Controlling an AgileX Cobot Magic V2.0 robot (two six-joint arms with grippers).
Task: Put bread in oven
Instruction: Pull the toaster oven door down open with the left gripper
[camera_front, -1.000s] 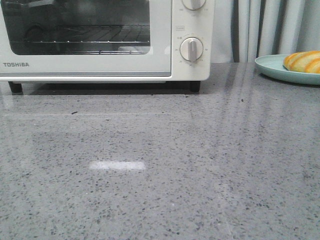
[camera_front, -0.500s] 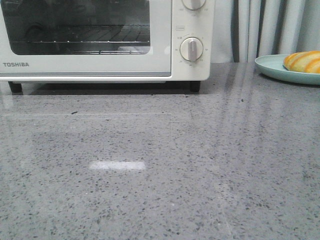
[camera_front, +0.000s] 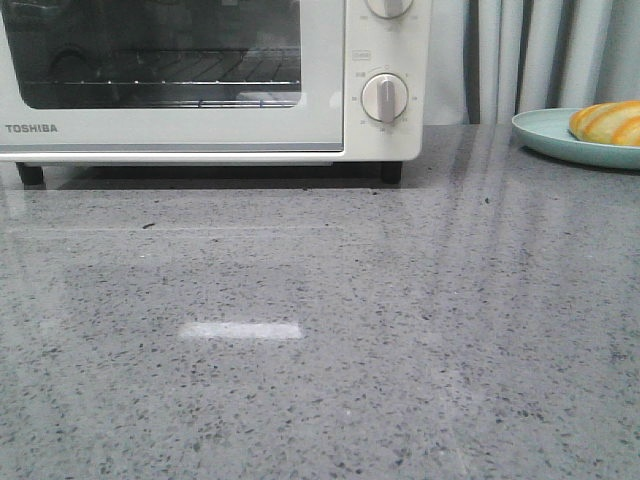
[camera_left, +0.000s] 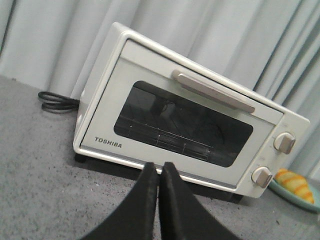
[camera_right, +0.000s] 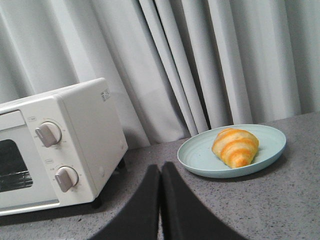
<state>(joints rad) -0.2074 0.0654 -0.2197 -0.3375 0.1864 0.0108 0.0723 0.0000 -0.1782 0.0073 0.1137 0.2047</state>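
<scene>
The bread (camera_front: 608, 122) is a golden-orange striped roll lying on a pale green plate (camera_front: 545, 135) at the far right of the grey counter; it also shows in the right wrist view (camera_right: 236, 146) and the left wrist view (camera_left: 294, 183). The white Toshiba oven (camera_front: 200, 125) stands at the back left with its glass door closed, and shows in the left wrist view (camera_left: 150, 115) and the right wrist view (camera_right: 75, 135). My left gripper (camera_left: 157, 167) is shut and empty, in front of the oven door. My right gripper (camera_right: 160, 167) is shut and empty, short of the plate (camera_right: 200, 155). Neither gripper shows in the front view.
The oven door has a grey handle (camera_left: 212, 91) along its top and two round knobs (camera_front: 385, 98) on its right panel. A black power cord (camera_left: 56, 101) lies beside the oven. Grey curtains (camera_right: 200, 60) hang behind the counter (camera_front: 320, 330).
The front view has shifted slightly: the plate and bread sit a few pixels further right. Nothing on the counter has moved.
</scene>
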